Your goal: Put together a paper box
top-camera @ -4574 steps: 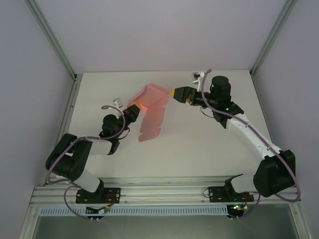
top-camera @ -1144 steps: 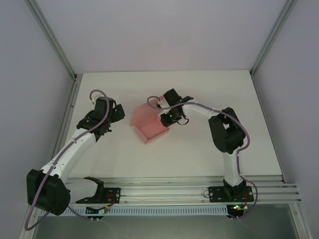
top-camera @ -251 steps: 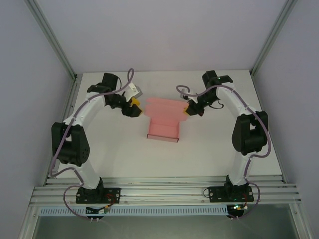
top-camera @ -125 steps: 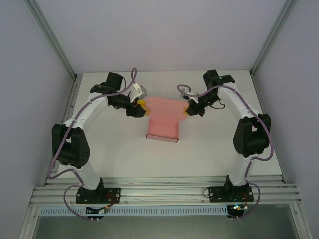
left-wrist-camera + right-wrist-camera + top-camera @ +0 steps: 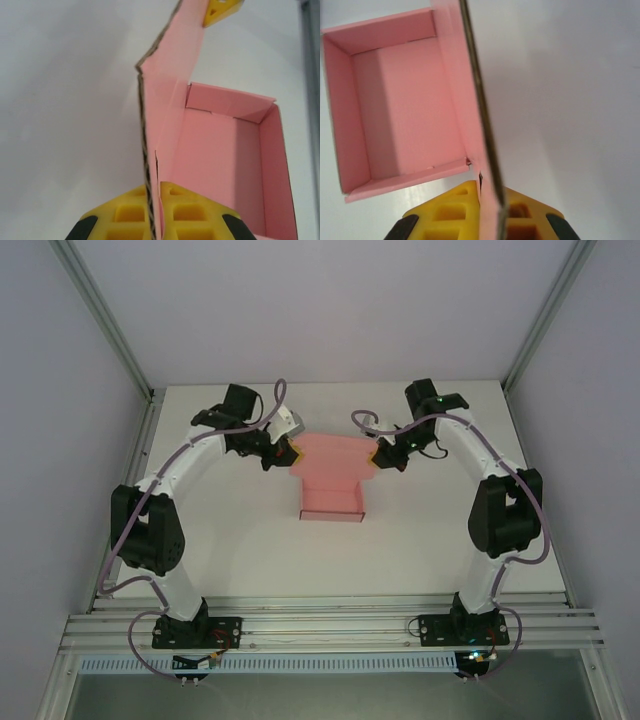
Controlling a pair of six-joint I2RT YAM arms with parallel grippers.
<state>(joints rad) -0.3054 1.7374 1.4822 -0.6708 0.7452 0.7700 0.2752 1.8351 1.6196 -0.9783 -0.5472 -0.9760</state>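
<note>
Task thing: paper box (image 5: pixel 332 502), pink card, part-formed. It has an open tray (image 5: pixel 332 504) with its walls up and a wide lid panel (image 5: pixel 332 452) hinged along the tray's far wall.
Location: about the middle of the table (image 5: pixel 440 535). The tray sits on the surface, open side up, with the lid end toward the far edge.
Left gripper (image 5: pixel 291 453): closed flat on the left end of the lid panel. In the wrist view the card edge is nipped between the yellow pads (image 5: pixel 125 217) with no gap.
Right gripper (image 5: pixel 376 457): closed the same way on the right end of the panel, card edge clamped between its fingers.
Key relation: the panel's long axis runs left to right, spanning straight from one gripper to the other. The tray lies on the near-edge side of both grips. Neither arm is nearer; each has one end.
Lid tilt: raised off the table, angle not clear.
Step (judgement): lid held ready to fold over the tray toward the near edge.
Requirement (judgement): both ends must swing together.
Risk (judgement): uneven travel would twist the thin card or drag the tray.
</note>
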